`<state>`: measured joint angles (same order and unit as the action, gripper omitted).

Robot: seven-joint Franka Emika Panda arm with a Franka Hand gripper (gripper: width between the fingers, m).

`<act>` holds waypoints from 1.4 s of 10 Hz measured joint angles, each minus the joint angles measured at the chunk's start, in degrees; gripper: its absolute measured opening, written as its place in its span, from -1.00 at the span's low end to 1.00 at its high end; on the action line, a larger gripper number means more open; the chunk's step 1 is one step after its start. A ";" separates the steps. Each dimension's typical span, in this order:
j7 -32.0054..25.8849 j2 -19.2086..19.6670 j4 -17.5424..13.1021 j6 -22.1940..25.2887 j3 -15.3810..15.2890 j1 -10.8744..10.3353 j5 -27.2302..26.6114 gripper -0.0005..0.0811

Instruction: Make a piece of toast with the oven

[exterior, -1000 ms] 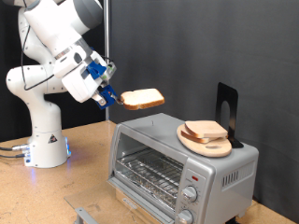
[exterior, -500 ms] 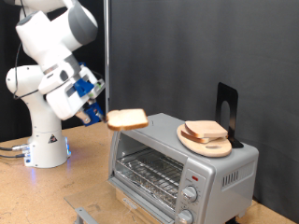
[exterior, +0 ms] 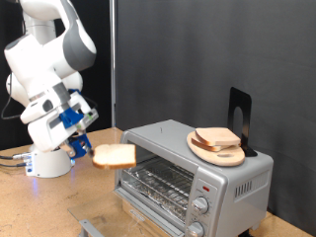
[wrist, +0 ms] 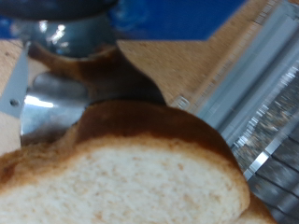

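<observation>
My gripper (exterior: pixel 91 150) is shut on the piece of toast (exterior: pixel 115 155), a pale slice with a tan crust, and holds it flat in the air just off the exterior view's left side of the oven (exterior: pixel 188 170). The toast sits level with the oven's open front and wire rack (exterior: pixel 158 183). The oven is a silver box with two knobs (exterior: pixel 200 204) and a red light. In the wrist view the toast (wrist: pixel 121 173) fills the lower part, with one metal finger (wrist: pixel 51 107) beside it and the oven's edge (wrist: pixel 248 93) close by.
A round wooden board (exterior: pixel 219 150) with other bread slices (exterior: pixel 217 137) lies on the oven's top. A black stand (exterior: pixel 240 114) rises behind it. The robot's white base (exterior: pixel 49 158) is at the exterior view's left, on a wooden table (exterior: pixel 39 212).
The gripper has carried the toast down and towards the exterior view's left, from above the oven's top to beside its front at rack height.
</observation>
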<state>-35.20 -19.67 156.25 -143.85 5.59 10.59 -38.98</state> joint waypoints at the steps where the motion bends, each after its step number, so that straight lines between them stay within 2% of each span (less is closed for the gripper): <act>1: -1.06 2.37 0.00 -1.38 0.00 -0.05 -0.24 0.08; 2: -1.67 4.50 -0.80 -2.11 -0.03 -0.10 -0.28 0.08; 8: -1.02 5.18 -1.22 -1.57 -0.71 -0.13 4.51 0.08; 11: -0.25 7.07 -3.17 -1.42 -3.06 -0.47 6.24 0.08; 14: 3.76 9.61 -5.51 -0.36 -7.14 -1.02 10.57 0.08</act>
<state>-31.44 -10.06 150.74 -144.21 -1.56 9.57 -28.41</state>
